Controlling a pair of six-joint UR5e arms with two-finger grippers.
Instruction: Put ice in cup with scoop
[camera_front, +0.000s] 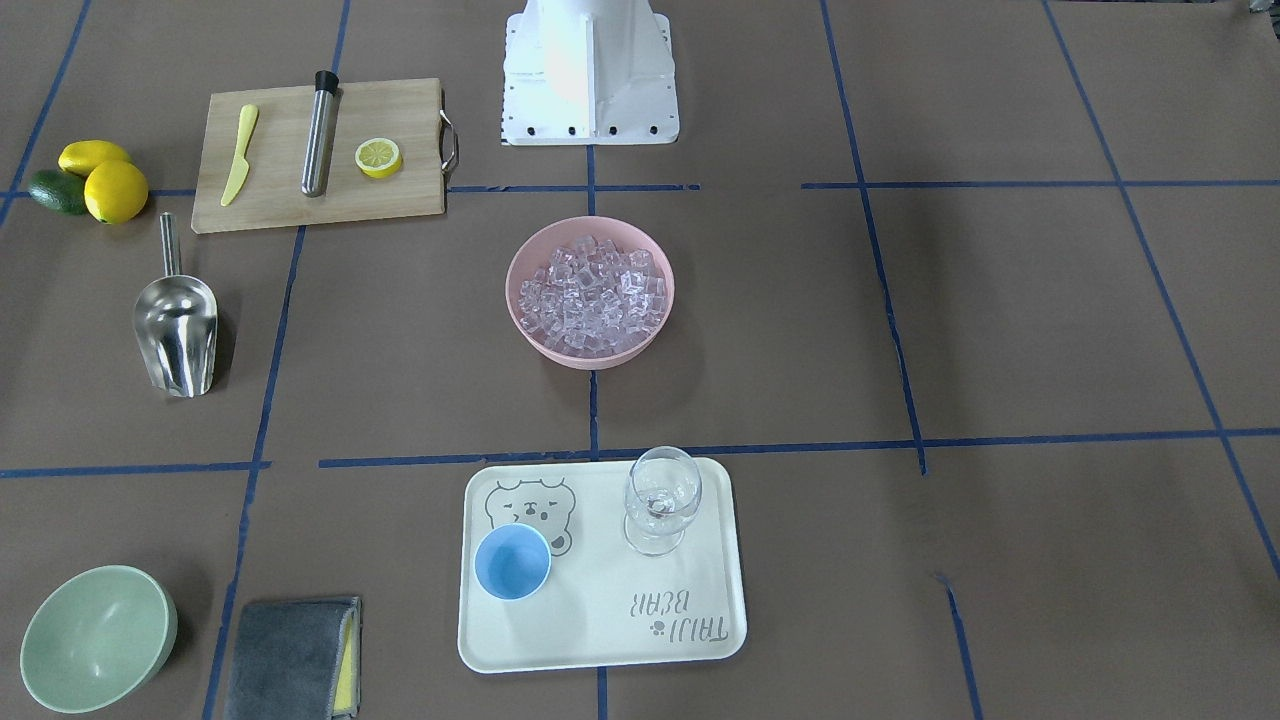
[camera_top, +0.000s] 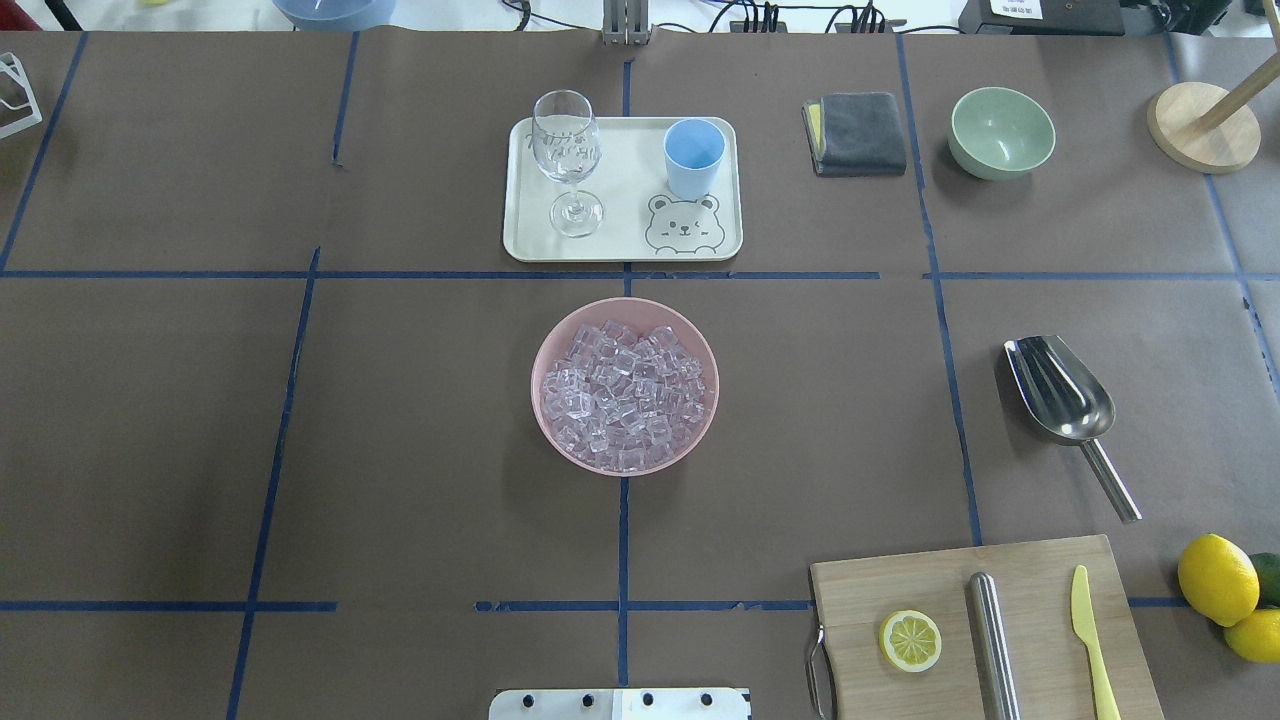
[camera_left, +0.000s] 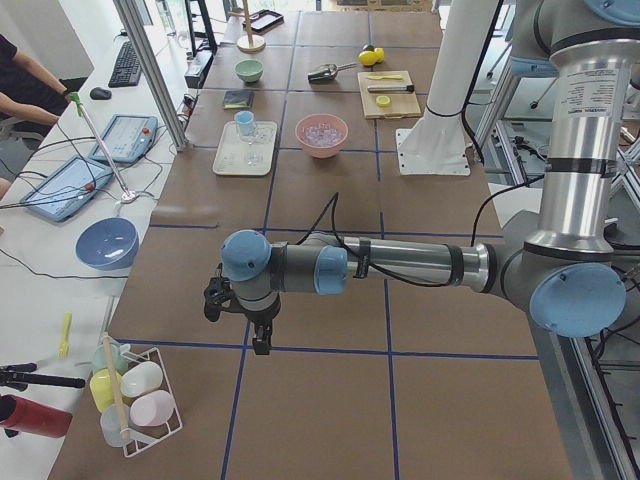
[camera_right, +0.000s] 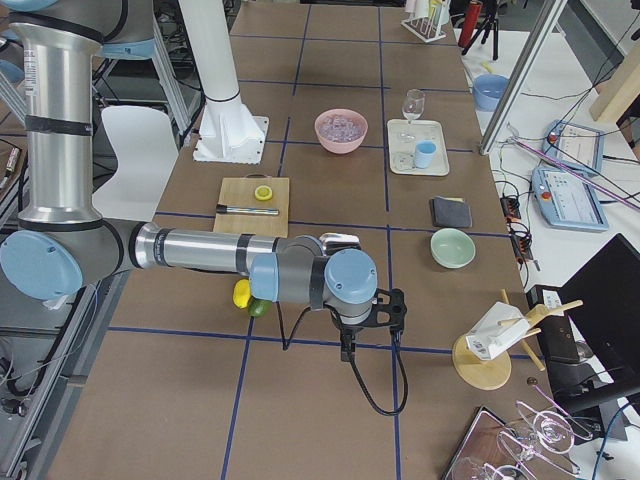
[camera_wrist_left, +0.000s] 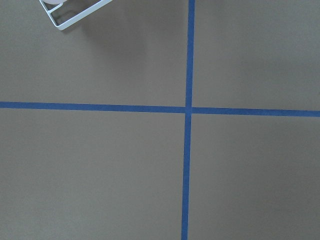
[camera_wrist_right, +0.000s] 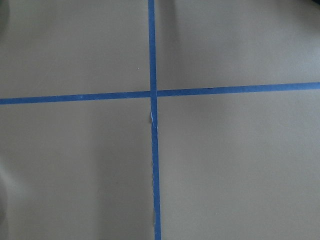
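Scoop lies alone at overhead mid-right. Ice fills pink bowl at center, cup on tray at top. Left gripper and right gripper hang apart from all three; both are spread wide.

Left arm is stretching out level over the table at the table's left end. Left pincer is pointing straight down and hanging above the table. Right arm is reaching level over the table's right end, with right pincer pointing down too, clear of the table. Both pincers' jaws stand wide open.
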